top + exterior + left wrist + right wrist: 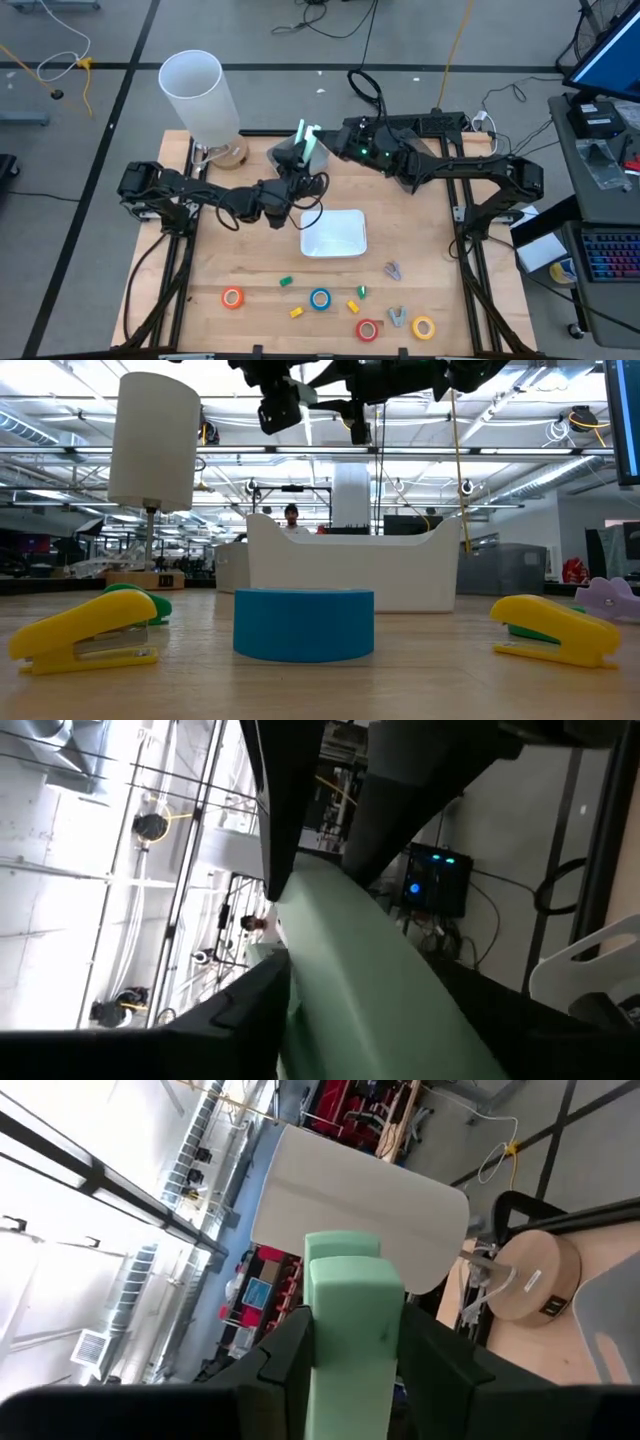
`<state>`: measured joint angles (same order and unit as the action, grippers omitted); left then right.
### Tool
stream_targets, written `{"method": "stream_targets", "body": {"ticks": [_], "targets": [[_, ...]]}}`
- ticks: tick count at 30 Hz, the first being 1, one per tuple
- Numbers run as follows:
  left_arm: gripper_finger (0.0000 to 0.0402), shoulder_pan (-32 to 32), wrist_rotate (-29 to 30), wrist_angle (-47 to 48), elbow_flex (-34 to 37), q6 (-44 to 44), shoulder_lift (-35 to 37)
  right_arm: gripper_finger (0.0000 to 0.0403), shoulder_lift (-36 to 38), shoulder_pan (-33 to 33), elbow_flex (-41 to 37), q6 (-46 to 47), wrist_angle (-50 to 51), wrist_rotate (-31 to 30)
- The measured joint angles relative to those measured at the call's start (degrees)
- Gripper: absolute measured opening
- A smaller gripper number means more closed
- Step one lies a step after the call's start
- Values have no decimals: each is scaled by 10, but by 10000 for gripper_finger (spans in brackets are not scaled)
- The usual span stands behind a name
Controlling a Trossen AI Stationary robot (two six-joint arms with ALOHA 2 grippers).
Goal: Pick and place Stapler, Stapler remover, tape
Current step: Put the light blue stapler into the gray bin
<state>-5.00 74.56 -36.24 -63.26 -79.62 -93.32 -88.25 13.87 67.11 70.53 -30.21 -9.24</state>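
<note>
Blue tape roll (304, 623) lies closest in the low view, flat on the wooden table (250, 260), with a yellow stapler (85, 632) on one side and another yellow stapler (555, 628) on the other, each well apart from it. Behind the roll the white tray (333, 233) is seen at mid-table; from above only its white floor shows inside it.

Along the near edge the orange tape roll (233, 297), the red tape roll (367, 329) and the yellow tape roll (423, 327) are spread out, none touching another. One staple remover (397, 318) sits between the red and yellow rolls, and a second staple remover (392, 269) lies just off the tray's near right corner. Two small green staplers (285, 282) are set among them.

Both arms are raised over the far half of the table, above the tray's far edge. A pale green object (350, 1330) is clamped between the fingers of the right gripper (312, 143). The left gripper (300, 165) is met at the same object, which lies between its fingers; whether it is gripped there cannot be told.

At the far left corner a white lamp (200, 95) stands near the grippers. Bare wood is left on both sides of the tray.
</note>
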Motion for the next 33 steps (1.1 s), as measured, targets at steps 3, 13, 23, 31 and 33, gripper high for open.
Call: {"method": "stream_targets", "body": {"ticks": [3, 13, 23, 31, 33], "targets": [[152, -5, 11, 1, 0, -3, 0, 112, 0, 0, 0, 23, 10, -8], [128, -8, 31, -1, 0, 13, 0, 152, 0, 1, 0, -19, 22, -5], [128, 22, 42, 1, 0, 20, 0, 241, 0, 3, 0, -128, 19, 33], [128, 48, 47, 1, 0, 24, 0, 238, 0, 28, 0, -214, 26, 33], [128, 55, 50, 1, 0, 31, 0, 234, 1, 37, 0, -224, 39, 34]]}}
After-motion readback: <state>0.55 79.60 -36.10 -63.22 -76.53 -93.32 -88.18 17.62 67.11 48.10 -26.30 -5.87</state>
